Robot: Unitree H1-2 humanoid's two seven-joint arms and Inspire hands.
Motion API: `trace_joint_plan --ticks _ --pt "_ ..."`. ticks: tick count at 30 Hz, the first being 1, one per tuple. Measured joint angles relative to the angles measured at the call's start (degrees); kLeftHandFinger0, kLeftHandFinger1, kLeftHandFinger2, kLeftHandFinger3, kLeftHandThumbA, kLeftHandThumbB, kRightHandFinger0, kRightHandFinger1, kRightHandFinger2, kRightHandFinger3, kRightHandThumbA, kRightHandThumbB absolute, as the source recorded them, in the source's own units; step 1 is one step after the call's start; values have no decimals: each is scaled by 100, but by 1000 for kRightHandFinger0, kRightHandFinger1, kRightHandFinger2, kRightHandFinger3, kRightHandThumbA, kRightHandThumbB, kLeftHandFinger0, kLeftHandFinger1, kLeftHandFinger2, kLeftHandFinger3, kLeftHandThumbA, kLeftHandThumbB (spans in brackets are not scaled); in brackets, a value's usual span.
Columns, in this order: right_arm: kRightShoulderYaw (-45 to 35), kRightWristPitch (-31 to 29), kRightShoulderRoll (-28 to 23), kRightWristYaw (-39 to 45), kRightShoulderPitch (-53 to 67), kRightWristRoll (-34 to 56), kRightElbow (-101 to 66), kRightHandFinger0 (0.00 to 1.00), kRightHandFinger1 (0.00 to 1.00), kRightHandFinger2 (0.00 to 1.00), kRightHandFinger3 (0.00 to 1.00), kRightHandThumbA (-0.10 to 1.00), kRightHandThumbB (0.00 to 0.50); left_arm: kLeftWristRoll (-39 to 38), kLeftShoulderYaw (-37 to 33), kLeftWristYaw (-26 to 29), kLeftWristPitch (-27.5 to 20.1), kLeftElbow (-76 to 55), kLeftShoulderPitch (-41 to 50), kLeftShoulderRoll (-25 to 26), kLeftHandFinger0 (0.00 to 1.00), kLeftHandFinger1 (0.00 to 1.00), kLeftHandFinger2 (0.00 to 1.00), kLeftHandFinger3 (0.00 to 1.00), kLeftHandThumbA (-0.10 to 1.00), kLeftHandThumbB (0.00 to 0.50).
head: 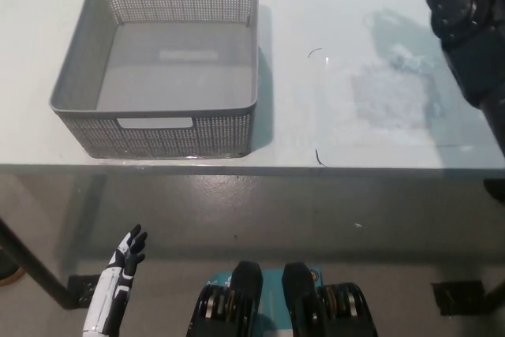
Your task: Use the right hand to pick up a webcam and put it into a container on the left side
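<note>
We see the white tabletop (339, 128) spanning the upper two thirds of the head view, its front edge running across the frame just below the middle. On the bare surface to the left of the black right arm (473, 45) lie a pale smudged patch (390, 92) and two short dark curved marks (317, 53).

Well to the left of that arm, on the far side of the tabletop, stands the grey perforated basket (87, 84), square in plan, with a cut-out handle slot in its near wall and another in its far wall. We see nothing lying inside it; its smooth floor shows only a faint reflection.

The black right arm enters from the right edge and rises to the upper right corner, where it leaves the frame. Its wrist ring is visible at the top, but the right robot hand itself lies beyond the picture's edge, so we cannot tell how its fingers stand or what, if anything, it carries. The webcam is likewise not visible on the tabletop or in the basket, and we cannot tell where it is.

The white left robot hand (126, 254) hangs at the lower left, below the tabletop's front edge and over the dark floor (316, 219), with its fingers spread apart and nothing in its grasp.
</note>
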Motion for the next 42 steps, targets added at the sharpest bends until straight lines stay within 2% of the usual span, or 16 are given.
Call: trace_joint_plan --ticks 1,2,6,9,11,15,17,19,23,25,29,33,36,39,40,42 --pt "-2 13 73 7 -16 12 -86 0 319 677 847 -100 187 1 -6 0 0 0 1 0 1000 1000 1000 1000 1000 0" --pt "-1 13 163 8 -34 18 -124 0 310 672 849 -100 181 1 -11 0 0 0 1 0 1000 1000 1000 1000 1000 0" --pt "1 21 542 12 -124 36 -138 0 341 718 847 -100 197 0 -49 -2 2 -2 3 -1 1000 1000 1000 1000 1000 0" --pt "0 25 839 12 -182 42 -132 0 335 719 843 -100 169 1 -92 -4 7 -23 6 -2 1000 1000 1000 1000 1000 0" --pt "0 51 1086 12 -239 47 -106 0 334 727 845 -100 179 -6 -115 -8 9 -34 6 -2 1000 1000 1000 1000 995 0" --pt "6 103 1515 7 -451 49 80 0 344 737 849 -100 234 -26 -132 -12 3 -20 -6 1 1000 1000 1000 1000 1000 0" --pt "16 109 1782 2 -586 49 265 0 333 710 831 -100 224 -30 -137 -11 -17 11 -6 1 1000 1000 1000 1000 993 6" --pt "43 105 1965 -14 -656 39 405 0 262 660 746 -100 197 -34 -140 -11 -35 38 -5 1 1000 1000 1000 1000 972 1" --pt "187 24 2372 -137 -700 6 807 0 265 653 730 -100 197 -41 -155 -14 -52 41 -4 3 1000 1000 1000 1000 984 4" --pt "208 -8 2488 -199 -688 6 983 0 287 687 777 -100 197 -37 -172 -14 -71 43 -6 4 1000 1000 1000 1000 988 2" --pt "230 -24 2567 -271 -686 13 1250 9 407 786 884 -100 195 -13 -203 -14 -104 44 -25 23 1000 1000 1000 1000 997 7" --pt "229 -18 2567 -279 -675 28 1456 0 390 773 805 -100 209 14 -227 -14 -104 38 -43 40 1000 1000 1000 1000 955 0" --pt "231 -24 2566 -293 -607 31 1597 0 371 769 788 -100 196 20 -248 -17 -105 38 -89 40 1000 1000 1000 1000 958 0" --pt "230 -22 2573 -293 -518 37 1698 0 417 811 828 -100 194 46 -257 -16 -105 37 -122 42 1000 1000 1000 1000 959 15" --pt "230 -19 2575 -292 -478 39 1719 1 421 820 857 -100 174 56 -258 -16 -104 36 -128 41 1000 1000 1000 1000 958 14" --pt "230 -7 2580 -291 -411 41 1757 0 421 822 870 -100 181 67 -260 -16 -104 30 -136 42 1000 1000 1000 1000 953 4"
